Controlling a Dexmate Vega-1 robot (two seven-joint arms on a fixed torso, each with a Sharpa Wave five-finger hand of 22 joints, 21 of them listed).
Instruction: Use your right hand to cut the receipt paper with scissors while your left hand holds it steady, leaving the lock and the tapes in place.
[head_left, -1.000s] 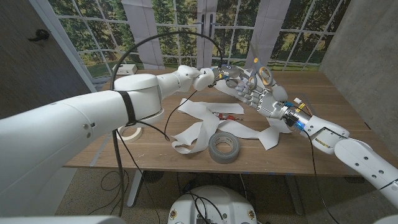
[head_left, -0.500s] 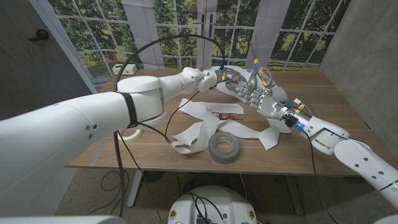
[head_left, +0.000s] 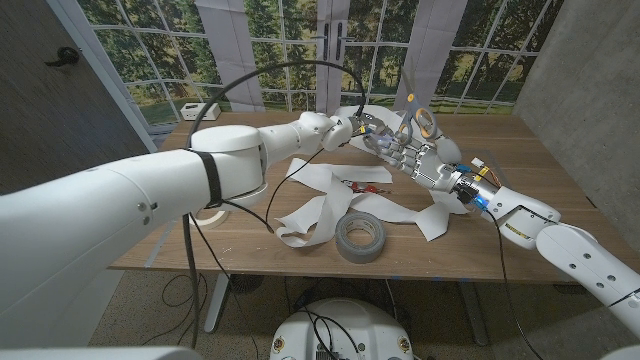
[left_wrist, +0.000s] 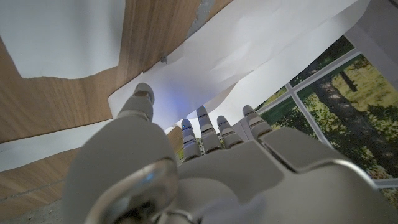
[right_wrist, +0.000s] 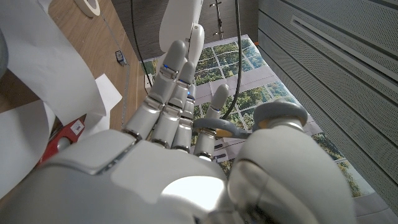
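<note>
Up over the far side of the wooden surface (head_left: 480, 135), the right hand (head_left: 415, 155) grips the scissors (head_left: 418, 122), grey handles with orange trim standing above its curled fingers. The left hand (head_left: 352, 125) meets it there, open against a raised strip of the receipt paper (head_left: 325, 205), whose loose loops trail down across the surface. A grey roll of duct tape (head_left: 359, 236) lies near the front edge, with a small red object (head_left: 350, 184) just behind it among the paper.

A grey roll of duct tape (head_left: 360, 238) sits near the wooden table's (head_left: 500, 235) front edge, on the long white receipt paper (head_left: 320, 205) sprawling mid-table, with a red-handled lock (head_left: 352, 186) just behind it.
</note>
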